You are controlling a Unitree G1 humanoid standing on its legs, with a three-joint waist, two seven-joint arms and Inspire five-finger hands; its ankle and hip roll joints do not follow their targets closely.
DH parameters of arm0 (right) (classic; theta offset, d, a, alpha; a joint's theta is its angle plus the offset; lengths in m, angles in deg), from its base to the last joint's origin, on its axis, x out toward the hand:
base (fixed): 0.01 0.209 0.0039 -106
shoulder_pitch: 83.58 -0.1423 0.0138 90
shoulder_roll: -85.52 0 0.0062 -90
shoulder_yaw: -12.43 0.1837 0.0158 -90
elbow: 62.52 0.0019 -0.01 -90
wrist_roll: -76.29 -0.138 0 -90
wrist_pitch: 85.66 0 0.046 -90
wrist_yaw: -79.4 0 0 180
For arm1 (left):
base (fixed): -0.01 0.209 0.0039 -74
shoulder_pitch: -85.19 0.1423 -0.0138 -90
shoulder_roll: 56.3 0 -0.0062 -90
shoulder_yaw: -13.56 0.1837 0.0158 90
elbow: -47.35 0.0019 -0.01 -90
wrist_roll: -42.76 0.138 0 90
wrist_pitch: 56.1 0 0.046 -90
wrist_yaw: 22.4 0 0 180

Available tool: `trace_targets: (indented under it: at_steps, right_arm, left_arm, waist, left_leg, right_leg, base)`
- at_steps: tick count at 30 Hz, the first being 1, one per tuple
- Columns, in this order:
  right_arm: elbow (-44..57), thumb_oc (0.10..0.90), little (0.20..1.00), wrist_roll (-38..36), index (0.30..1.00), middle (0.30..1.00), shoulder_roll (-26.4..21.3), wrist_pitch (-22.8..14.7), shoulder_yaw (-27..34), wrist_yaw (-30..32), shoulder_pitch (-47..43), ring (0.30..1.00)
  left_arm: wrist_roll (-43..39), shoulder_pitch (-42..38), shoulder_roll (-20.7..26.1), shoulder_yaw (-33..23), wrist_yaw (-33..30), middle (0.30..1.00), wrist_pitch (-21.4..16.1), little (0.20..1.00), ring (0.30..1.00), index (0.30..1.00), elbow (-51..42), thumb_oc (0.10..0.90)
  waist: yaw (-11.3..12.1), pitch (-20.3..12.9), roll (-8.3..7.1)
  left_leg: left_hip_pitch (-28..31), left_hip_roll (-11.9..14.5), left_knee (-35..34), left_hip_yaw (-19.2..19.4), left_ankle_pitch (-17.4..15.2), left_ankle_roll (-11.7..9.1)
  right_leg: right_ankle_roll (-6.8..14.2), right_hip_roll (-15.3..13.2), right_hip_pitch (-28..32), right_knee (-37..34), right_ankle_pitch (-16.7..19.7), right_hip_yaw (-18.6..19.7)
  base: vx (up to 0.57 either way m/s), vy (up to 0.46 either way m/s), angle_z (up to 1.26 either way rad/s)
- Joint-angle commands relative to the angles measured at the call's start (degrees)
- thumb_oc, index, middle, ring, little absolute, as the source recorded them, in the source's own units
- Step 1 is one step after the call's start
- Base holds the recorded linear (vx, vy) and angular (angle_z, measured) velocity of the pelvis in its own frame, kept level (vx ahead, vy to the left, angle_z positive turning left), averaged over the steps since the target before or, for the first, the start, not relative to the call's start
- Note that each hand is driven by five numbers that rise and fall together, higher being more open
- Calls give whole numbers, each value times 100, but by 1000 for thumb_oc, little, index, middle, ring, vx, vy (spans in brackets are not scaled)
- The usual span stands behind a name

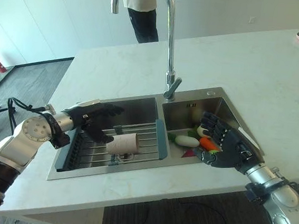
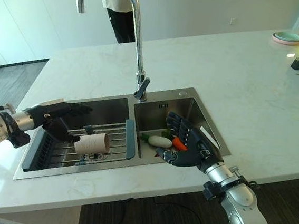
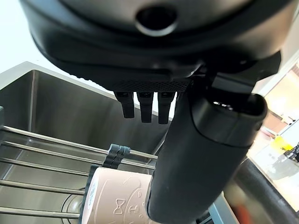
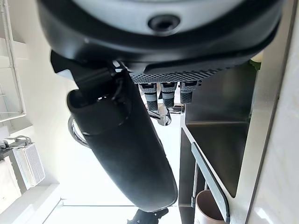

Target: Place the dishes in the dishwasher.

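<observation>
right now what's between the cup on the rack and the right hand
In the left eye view, the rack's blue end bar and the sink divider lie between the cup and right hand.

Both eye views look down from the worktop's (image 1: 238, 73) near edge onto the same sink (image 1: 133, 168). Wrist views sit very close behind each robot hand, sharing the sink's rack (image 3: 42, 154) and cup (image 3: 117, 198).

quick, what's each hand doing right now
Left hand: open, above the cup on the sink rack, not gripping it.
Right hand: open, holding nothing.
</observation>
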Motion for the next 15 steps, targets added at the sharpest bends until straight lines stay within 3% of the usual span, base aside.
trace_targets:
  at_steps: [1, 15]
  right_arm:
    - [296, 800, 900, -181, 900, 900, -29, -638, 136, 73, -810, 900]
    - [283, 800, 900, -154, 900, 900, -60, -569, 124, 98, -862, 900]
  left_arm:
    - [157, -942, 129, -207, -70, 900, -102, 900, 900, 900, 54, 800]
    - [226, -1175, -14, 153, 617, 900, 293, 900, 900, 900, 282, 800]
  waist:
    - [-26, -198, 38]
    - [-94, -202, 32]
  left_leg:
    - [186, 103, 563, 121, -901, -33]
    - [213, 122, 563, 219, -923, -11]
  right_leg:
    - [495, -146, 362, -85, -238, -238]
    - [513, -123, 356, -85, -240, -175]
  base:
    - [0, 0, 0]
    - [-9, 7, -5]
